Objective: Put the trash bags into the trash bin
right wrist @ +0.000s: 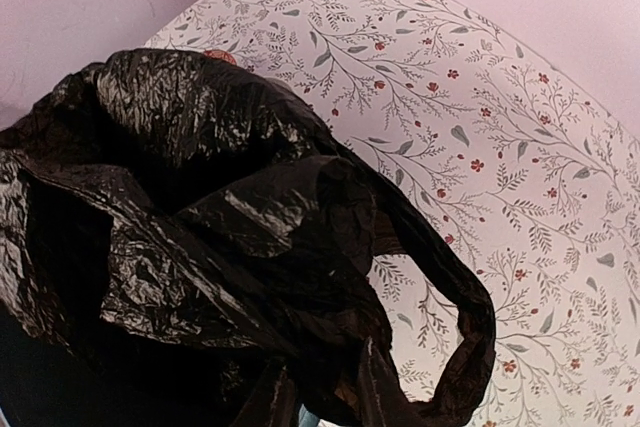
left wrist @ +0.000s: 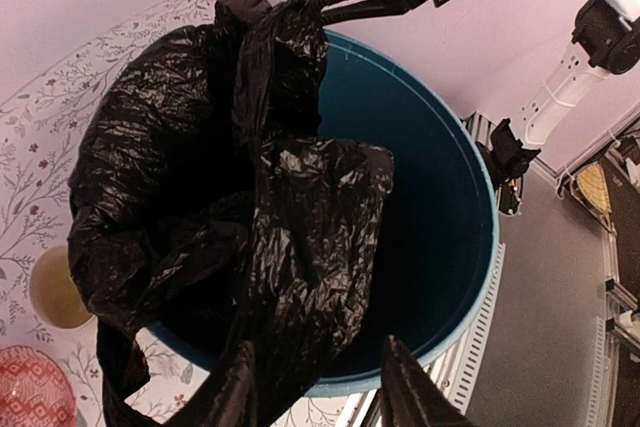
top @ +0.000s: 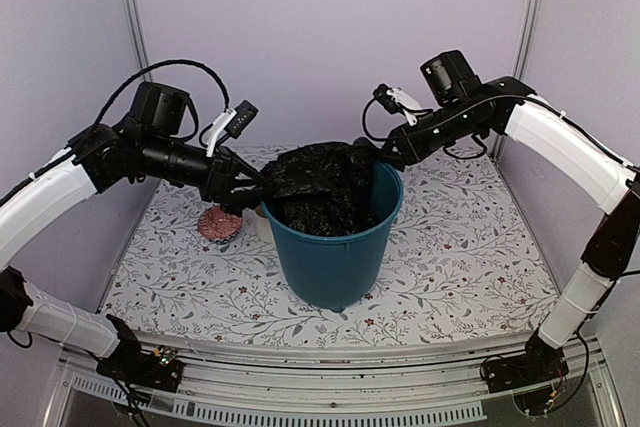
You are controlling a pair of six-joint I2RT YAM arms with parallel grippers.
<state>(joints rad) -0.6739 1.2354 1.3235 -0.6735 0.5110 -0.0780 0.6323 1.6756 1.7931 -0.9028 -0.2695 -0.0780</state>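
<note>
Black bag (top: 315,187) sits mostly in bin (top: 335,257), stuffing underway; right gripper (top: 376,153) clamps its top, left gripper (left wrist: 318,347) seems spread beside it. Next: right lowers, lets go inside.

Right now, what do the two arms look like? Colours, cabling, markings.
Matching pair: left arm and right arm have white link shells, black joints and bases. Loose black cables loop above the wrists. Small green lights sit on the right forearm. Both left gripper and right gripper are black, with two tapered fingers. No sleeves; no readable markings.
</note>
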